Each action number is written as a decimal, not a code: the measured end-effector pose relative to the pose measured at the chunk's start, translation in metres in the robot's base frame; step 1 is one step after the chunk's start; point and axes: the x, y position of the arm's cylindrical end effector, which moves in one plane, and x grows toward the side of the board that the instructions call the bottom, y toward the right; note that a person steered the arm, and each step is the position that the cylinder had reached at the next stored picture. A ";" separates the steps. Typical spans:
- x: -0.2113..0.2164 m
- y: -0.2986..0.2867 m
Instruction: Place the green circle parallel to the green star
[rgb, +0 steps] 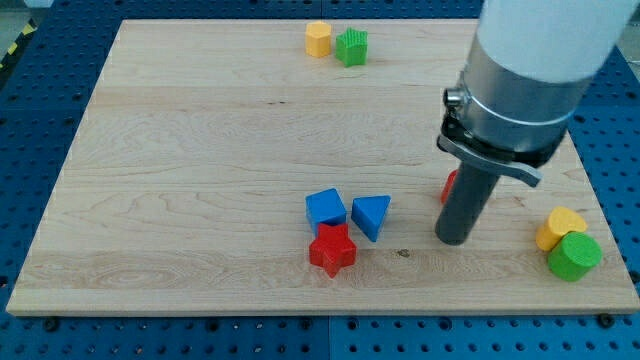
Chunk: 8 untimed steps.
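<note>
My tip (452, 238) rests on the wooden board (200, 150) at lower right; the arm ends in a rod, with no claw to open or close. The green circle (574, 256) sits at the far lower right, touching a yellow block (558, 226). The green star (352, 47) lies at top centre beside a yellow block (318, 39). A red block (450, 185) peeks out behind the rod.

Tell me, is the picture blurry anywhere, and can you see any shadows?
In the camera view, the wooden board and its blocks look sharp; the big white and grey arm near the view's top right looks slightly soft. Lighting is even, without glare. Small soft shadows sit under the red star block and beside my tip, which hides most of a red block.
</note>
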 end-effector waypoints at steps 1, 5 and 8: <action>0.016 0.017; 0.061 0.096; 0.061 0.137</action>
